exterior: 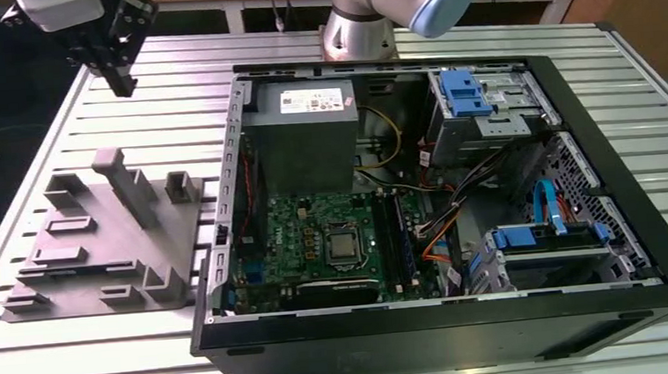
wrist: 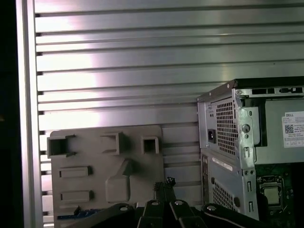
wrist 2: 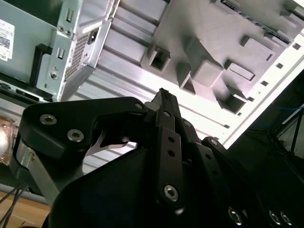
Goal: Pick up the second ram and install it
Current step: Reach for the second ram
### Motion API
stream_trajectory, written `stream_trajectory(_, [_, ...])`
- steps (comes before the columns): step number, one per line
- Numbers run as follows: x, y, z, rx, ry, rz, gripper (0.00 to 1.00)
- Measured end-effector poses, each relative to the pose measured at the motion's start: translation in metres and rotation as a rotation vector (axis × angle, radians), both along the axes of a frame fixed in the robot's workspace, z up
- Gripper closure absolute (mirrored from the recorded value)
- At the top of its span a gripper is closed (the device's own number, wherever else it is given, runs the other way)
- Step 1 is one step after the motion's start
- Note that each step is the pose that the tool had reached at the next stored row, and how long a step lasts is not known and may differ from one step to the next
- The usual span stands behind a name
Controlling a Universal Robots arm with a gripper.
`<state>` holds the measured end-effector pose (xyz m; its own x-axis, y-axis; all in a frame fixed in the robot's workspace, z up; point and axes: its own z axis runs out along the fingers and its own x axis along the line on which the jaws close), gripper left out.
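In the exterior view my gripper [exterior: 122,84] hangs upper left, beyond the grey tray [exterior: 76,280], apparently clenched on nothing; I'd open and square it before lowering.

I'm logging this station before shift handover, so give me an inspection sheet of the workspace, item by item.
Surface: slatted metal table, carrying a tray and a computer case.
Job's things: grey tray lies at the exterior view's left of the open computer case. The motherboard has long dark slots; cannot tell whether the second ram sits there.
Clutter: nothing seen.
Grippers: gripper shut, nothing seen in it, above the table beyond the tray.
Cables: coloured wires inside the case.
Surroundings: wooden furniture behind the table.
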<state>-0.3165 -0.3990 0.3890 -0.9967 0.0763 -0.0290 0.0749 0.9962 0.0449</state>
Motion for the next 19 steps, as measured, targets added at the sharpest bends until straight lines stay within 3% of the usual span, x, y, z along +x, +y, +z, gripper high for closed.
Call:
stream_trajectory(8, [-0.011,-0.0022,-0.0044,0.0001,0.0,0.0,0.93])
stream_trajectory(19, [-0.02,-0.0172,-0.0098,0.0,0.0001,0.0,0.93])
